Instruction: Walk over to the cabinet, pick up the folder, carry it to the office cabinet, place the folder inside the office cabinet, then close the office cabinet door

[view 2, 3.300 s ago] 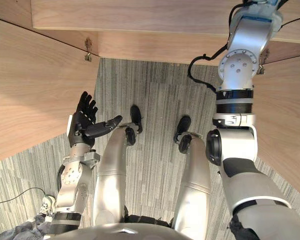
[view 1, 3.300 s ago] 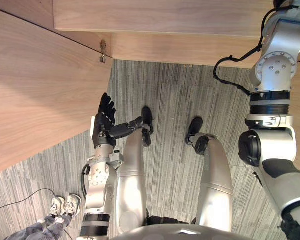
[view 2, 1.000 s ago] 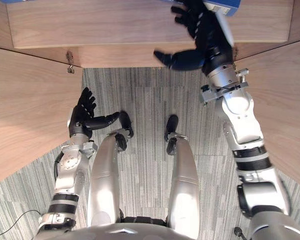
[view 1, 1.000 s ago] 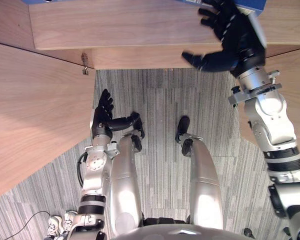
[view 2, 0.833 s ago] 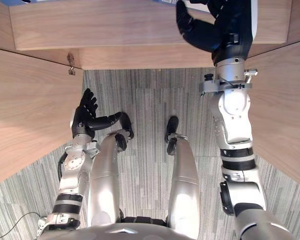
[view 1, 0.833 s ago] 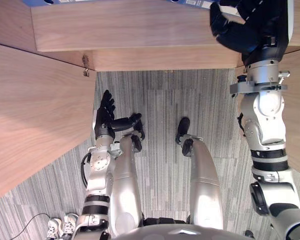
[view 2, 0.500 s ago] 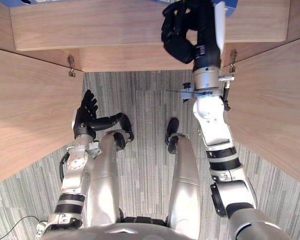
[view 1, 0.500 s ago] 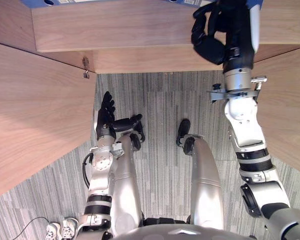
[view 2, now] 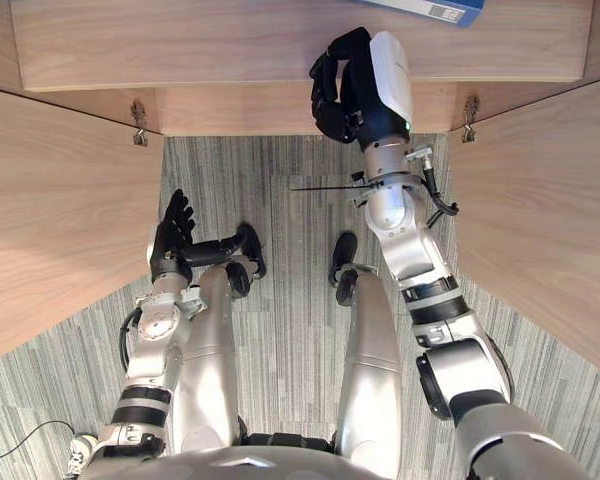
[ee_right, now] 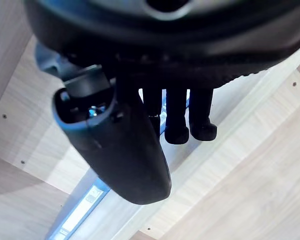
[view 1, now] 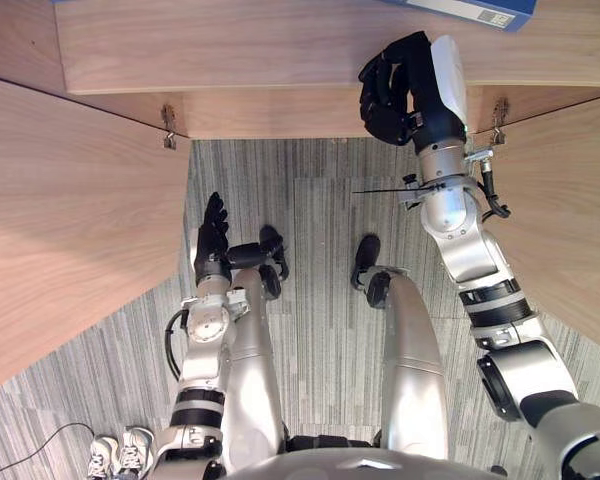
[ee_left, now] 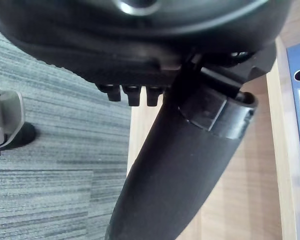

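The blue folder lies flat on the wooden cabinet shelf, its white-labelled spine at the far edge of the eye views. My right hand hangs in front of the shelf's front edge, short of the folder, its fingers curled into a fist with nothing in them. In the right wrist view the curled fingers show against the shelf boards, with the folder past them. My left hand is open, low beside the left door. The left wrist view shows the folder beyond its thumb.
Two open cabinet doors flank me: the left door and the right door, hung on metal hinges. Grey carpet runs between them. A person's shoes stand at my lower left.
My right hand has drawn back from the folder on the shelf, down and to the left, and its fingers have curled shut. The folder stays on the shelf. The left hand has sunk a little.
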Controlling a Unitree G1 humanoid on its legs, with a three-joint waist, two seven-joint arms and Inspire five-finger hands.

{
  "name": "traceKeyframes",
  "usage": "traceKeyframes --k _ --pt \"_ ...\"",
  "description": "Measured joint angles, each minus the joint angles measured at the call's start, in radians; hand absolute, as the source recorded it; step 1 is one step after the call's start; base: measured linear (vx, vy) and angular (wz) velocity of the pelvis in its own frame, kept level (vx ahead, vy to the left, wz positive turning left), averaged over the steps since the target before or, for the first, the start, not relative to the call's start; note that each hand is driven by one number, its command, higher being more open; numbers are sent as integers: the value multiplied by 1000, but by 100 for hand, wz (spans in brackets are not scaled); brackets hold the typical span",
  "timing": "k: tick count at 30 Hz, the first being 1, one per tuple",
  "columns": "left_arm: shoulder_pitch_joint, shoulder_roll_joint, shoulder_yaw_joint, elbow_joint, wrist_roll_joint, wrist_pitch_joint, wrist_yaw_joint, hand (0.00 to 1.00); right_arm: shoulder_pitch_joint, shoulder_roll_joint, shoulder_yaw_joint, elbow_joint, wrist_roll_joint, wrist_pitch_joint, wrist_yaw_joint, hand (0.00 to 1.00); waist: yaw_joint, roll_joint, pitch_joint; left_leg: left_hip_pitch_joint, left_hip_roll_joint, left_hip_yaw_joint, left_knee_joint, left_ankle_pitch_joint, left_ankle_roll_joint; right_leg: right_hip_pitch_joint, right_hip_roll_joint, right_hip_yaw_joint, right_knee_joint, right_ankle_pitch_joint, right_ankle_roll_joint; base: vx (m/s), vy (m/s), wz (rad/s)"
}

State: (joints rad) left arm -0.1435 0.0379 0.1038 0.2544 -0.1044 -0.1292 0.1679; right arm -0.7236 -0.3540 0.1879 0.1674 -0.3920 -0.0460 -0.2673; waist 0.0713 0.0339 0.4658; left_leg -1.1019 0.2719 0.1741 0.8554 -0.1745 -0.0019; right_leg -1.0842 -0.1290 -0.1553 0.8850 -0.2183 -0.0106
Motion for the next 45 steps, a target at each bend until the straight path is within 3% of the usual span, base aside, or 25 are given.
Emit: traceKeyframes --k 26,39,45 --pt "-4 34 -1 50 -44 -3 0 100 -345 -204 40 275 248 2 22 0 -18 -24 13 -29 -34 -29 -102 62 -15 -15 -21 -49 -55 6 -4 20 46 6" --pt "-4 33 -10 49 -86 -5 5 100 -420 -193 40 334 381 46 28 0 -31 -26 12 -3 -42 -9 -195 115 -5 7 -21 -67 -134 52 -13 8 29 2" --pt "-6 25 -8 47 -103 -2 9 100 -414 -155 -72 288 395 65 -47 0 -27 -26 12 -5 -39 -16 -173 121 -6 7 -22 -67 -114 54 -16 -9 8 1"
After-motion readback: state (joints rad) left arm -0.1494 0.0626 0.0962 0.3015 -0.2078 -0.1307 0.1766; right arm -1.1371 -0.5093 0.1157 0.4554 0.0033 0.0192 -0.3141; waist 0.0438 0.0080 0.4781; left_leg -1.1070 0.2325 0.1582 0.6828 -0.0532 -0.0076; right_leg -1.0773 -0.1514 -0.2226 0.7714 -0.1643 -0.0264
